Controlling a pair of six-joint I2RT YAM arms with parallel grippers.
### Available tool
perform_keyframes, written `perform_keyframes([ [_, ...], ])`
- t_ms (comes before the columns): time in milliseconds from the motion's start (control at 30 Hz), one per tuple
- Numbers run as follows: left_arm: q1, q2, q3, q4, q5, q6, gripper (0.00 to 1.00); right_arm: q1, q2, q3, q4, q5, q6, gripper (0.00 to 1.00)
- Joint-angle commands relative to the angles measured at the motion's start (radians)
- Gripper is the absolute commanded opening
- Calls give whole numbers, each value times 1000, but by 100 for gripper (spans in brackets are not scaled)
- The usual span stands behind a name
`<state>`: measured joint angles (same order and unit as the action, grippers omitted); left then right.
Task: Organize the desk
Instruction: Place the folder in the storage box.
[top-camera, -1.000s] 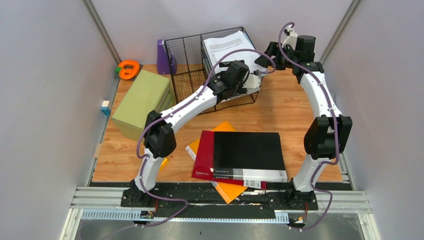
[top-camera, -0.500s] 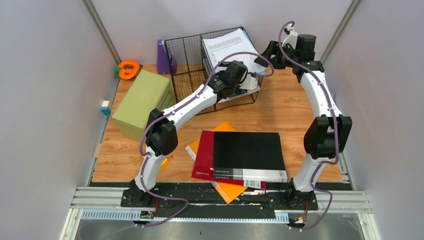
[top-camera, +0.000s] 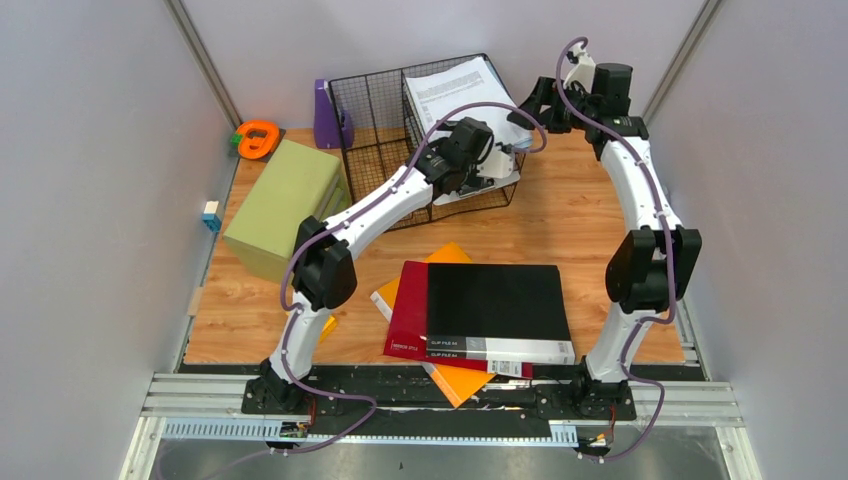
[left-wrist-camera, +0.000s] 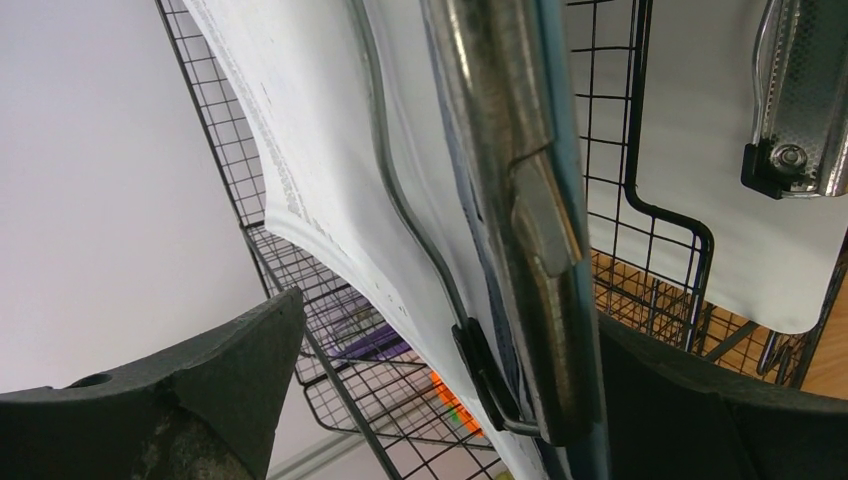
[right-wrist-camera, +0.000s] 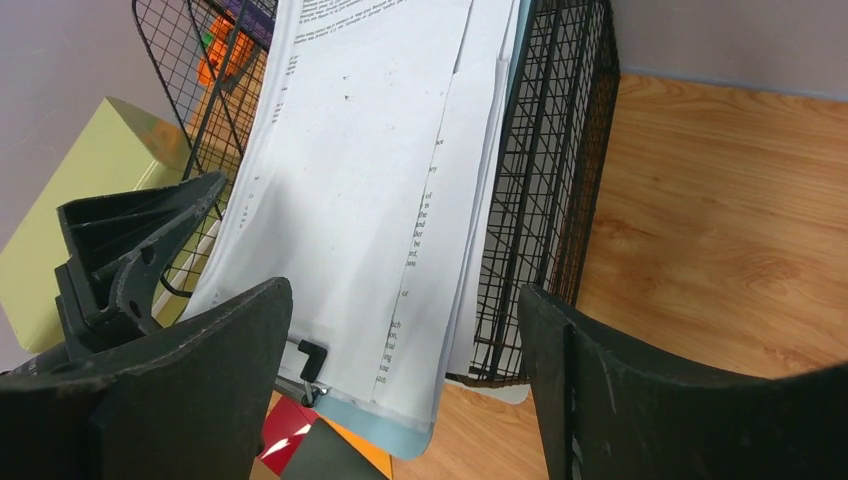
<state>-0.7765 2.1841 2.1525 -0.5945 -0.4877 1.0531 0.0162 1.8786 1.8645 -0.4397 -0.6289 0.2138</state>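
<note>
A light-blue clipboard with white printed sheets (top-camera: 455, 90) (right-wrist-camera: 370, 180) leans tilted in the black wire basket (top-camera: 375, 110) at the back of the desk (top-camera: 570, 210). Its clip end points toward the near side. My left gripper (top-camera: 497, 160) (left-wrist-camera: 450, 315) is open and straddles that end. The metal clip (left-wrist-camera: 520, 200) lies between the jaws, close to the right one. My right gripper (top-camera: 528, 108) (right-wrist-camera: 402, 292) is open beside the basket's right wall (right-wrist-camera: 545, 150). It faces the sheets from above without touching them.
A white clipboard (left-wrist-camera: 790, 100) rests against the basket's front. A black binder (top-camera: 495, 300), a red one (top-camera: 408, 310) and an orange folder (top-camera: 450, 380) lie stacked near the front. A green box (top-camera: 285, 205), a purple holder (top-camera: 325, 115) and an orange tape dispenser (top-camera: 257, 138) stand at the left.
My right gripper's jaws have widened and the arm has drawn back slightly. My left wrist has edged slightly left. The clipboard has barely shifted.
</note>
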Motion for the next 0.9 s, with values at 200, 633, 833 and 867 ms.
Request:
perform_keyframes([
  [200,19,-21,-29,38,16,-75,100,19,94,84,-30,-19,-38,82],
  [633,26,-59,-138,77,60,-162,100,95,135,70,-102,272,-242,65],
  [833,33,-79,-158,80,76,-173,100,112,148,48,-128,357,-302,59],
  [867,35,-82,-160,79,80,-175,100,118,148,39,-128,372,-311,59],
])
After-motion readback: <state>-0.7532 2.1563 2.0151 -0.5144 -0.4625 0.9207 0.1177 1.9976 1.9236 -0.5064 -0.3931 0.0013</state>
